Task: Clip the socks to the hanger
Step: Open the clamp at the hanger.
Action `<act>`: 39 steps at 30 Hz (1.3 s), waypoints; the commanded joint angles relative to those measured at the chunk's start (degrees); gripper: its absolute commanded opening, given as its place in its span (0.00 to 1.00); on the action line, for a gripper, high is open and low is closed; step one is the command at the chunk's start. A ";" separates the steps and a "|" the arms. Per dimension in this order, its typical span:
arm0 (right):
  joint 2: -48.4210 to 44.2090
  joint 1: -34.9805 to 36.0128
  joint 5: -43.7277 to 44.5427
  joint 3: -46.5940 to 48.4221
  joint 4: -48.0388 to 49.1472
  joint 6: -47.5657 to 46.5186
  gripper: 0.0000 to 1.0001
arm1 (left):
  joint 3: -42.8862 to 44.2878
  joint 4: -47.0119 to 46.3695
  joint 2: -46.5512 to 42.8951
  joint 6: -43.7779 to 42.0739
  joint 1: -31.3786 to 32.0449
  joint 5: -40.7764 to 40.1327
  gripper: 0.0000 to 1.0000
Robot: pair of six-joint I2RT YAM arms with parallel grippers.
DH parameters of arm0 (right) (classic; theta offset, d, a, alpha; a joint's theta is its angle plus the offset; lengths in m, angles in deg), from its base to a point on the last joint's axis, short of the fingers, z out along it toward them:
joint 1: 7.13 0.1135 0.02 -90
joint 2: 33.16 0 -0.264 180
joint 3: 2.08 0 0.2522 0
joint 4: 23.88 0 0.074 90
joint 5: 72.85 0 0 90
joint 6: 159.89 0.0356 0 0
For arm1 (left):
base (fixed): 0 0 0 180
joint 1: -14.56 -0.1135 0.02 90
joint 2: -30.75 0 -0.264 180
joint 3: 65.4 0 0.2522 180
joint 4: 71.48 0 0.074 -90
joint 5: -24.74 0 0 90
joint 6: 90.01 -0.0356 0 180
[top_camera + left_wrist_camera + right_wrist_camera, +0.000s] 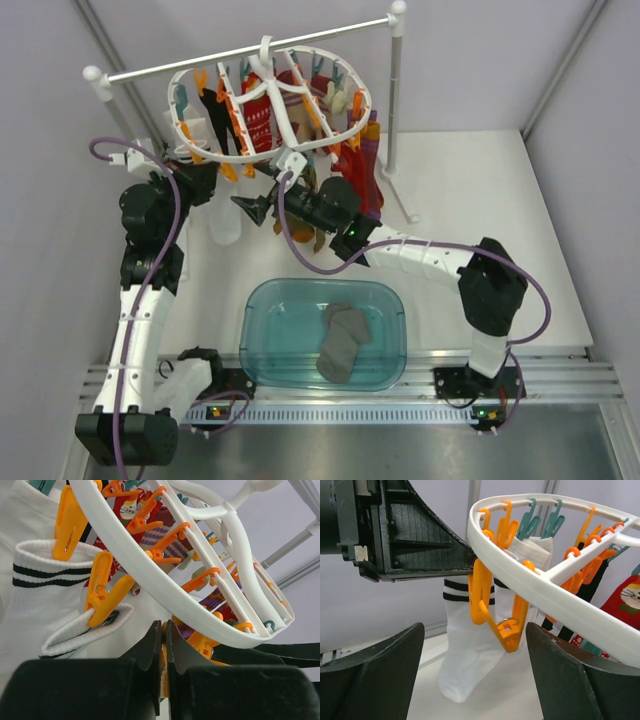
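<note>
The two grey socks point(343, 340) lie in a heap in the teal basin point(244, 345), with no gripper near them. The white oval hanger point(320, 146) hangs from the rail with orange and teal clips. My left gripper point(215, 178) is at the ring's near left edge. In the left wrist view it point(164, 626) is shut on an orange clip point(172, 630) under the ring point(150, 575). In the right wrist view its black body point(420, 540) meets that clip point(495, 605), which stands spread open. My right gripper point(475, 680) is open and empty, its fingers either side of the clip; in the top view it point(262, 205) is just under the ring.
White socks with black stripes point(40, 605) hang clipped at the left of the ring, also in the right wrist view point(465, 655). Red patterned socks point(262, 120) and black ones hang further in. The white rail stand point(395, 90) rises at the back right.
</note>
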 commanded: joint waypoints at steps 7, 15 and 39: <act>2.51 1.45 -0.83 2.16 8.62 -5.54 0.80 | 1.65 3.32 -1.34 1.24 -0.23 2.42 0.00; 3.83 1.10 1.37 1.89 13.02 -8.80 0.78 | 2.53 5.17 -2.04 0.18 -0.32 3.91 0.00; 5.51 0.84 -3.99 2.34 11.44 -8.28 0.54 | 2.79 6.67 -1.51 -0.78 -0.23 7.08 0.00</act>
